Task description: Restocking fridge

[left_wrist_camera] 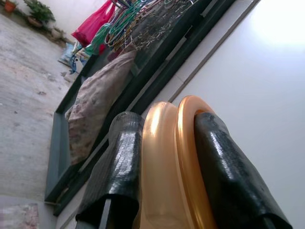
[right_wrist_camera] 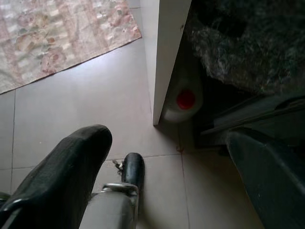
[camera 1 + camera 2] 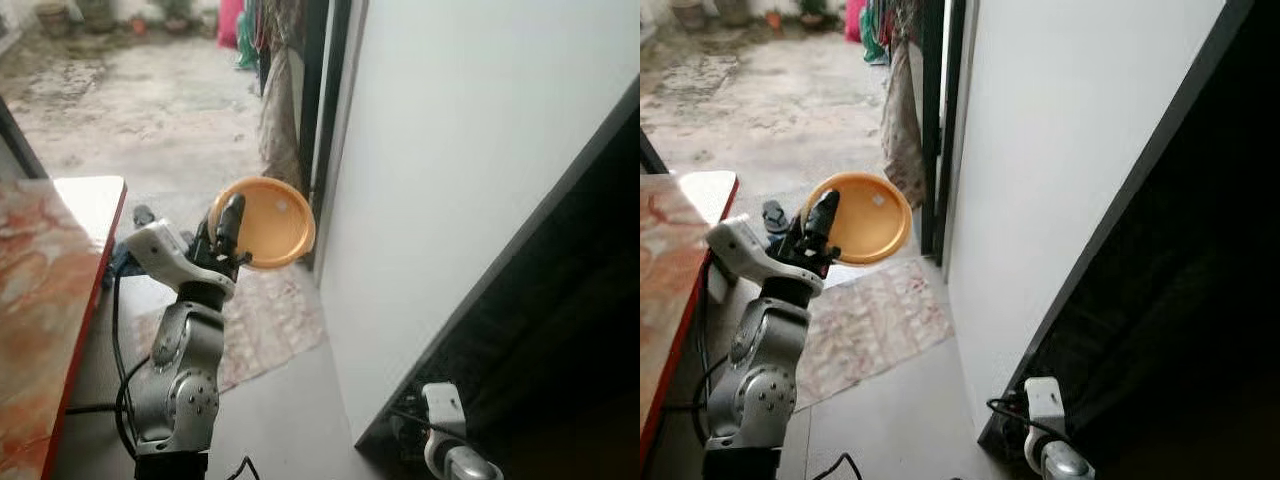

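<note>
On the left we see a marble tabletop [image 3: 40,300] w/ red edge. Next to it our left end effector [image 3: 232,232] is raised and clamped on the rim of an orange plate [image 3: 268,222], one finger [image 1: 116,167] on each face; the plate is in the air, near the dark door frame [image 3: 318,100] and a hanging cloth [image 3: 280,110]. A patterned rug [image 3: 265,320] lies on the floor below. To the right is a white upright panel, dark space behind. Our right end effector [image 2: 167,171] hangs low by the panel's bottom corner, fingers apart, holding nothing.
</note>
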Robot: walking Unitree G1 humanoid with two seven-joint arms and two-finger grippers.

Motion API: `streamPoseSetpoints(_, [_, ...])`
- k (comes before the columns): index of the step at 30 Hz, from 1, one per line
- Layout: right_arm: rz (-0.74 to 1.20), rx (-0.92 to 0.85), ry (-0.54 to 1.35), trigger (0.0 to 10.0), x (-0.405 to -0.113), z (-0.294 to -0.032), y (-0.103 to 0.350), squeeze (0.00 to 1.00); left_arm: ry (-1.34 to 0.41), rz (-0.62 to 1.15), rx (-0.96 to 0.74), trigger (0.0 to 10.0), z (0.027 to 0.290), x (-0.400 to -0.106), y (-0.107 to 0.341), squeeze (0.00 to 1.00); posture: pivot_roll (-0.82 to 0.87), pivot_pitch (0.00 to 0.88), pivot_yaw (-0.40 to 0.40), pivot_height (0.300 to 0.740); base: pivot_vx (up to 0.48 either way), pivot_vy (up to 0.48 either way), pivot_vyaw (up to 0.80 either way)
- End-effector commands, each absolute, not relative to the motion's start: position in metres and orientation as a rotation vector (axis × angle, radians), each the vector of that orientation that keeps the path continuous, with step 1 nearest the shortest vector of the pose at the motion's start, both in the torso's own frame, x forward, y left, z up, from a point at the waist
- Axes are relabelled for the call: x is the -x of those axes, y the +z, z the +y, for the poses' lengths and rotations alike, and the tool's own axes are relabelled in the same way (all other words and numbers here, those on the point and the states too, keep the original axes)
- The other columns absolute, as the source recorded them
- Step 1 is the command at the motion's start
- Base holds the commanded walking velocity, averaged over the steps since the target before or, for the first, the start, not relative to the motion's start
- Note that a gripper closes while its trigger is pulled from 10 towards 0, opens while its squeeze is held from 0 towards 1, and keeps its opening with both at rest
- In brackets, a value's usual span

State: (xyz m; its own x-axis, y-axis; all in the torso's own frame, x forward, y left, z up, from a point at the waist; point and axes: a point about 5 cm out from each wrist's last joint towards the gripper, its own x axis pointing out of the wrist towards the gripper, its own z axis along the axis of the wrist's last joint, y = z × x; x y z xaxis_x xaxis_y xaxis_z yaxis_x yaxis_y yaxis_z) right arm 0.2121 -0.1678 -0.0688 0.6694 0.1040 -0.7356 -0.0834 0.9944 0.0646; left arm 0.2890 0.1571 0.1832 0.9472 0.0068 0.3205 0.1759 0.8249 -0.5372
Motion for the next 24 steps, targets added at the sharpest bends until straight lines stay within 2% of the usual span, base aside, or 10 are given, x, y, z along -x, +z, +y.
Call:
streamPoseSetpoints(1, [0.848,-0.022,0.102,10.0,-0.208,-0.170,-0.071,0.00,-0.110,-0.322,0.598,10.0,0.151,-0.290,0.186,0.00,0.04,0.096,-0.015,0.740,0.000,0.000,-0.78])
streamPoseSetpoints(5, [0.855,-0.018,0.111,10.0,-0.207,-0.169,-0.072,0.00,-0.090,-0.299,0.599,10.0,0.154,-0.291,0.179,0.00,0.04,0.096,-0.015,0.740,0.000,0.000,-0.78])
streamPoseSetpoints(12, [0.865,-0.012,0.127,10.0,-0.204,-0.167,-0.073,0.00,0.008,-0.154,0.545,10.0,0.167,-0.297,0.142,0.00,0.04,0.092,-0.012,0.740,0.000,0.000,-0.76])
streamPoseSetpoints(24, [0.875,-0.012,0.118,10.0,-0.200,-0.171,-0.076,0.00,0.126,0.128,0.534,10.0,0.196,-0.289,0.066,0.00,0.04,0.078,0.000,0.740,0.000,0.000,0.00])
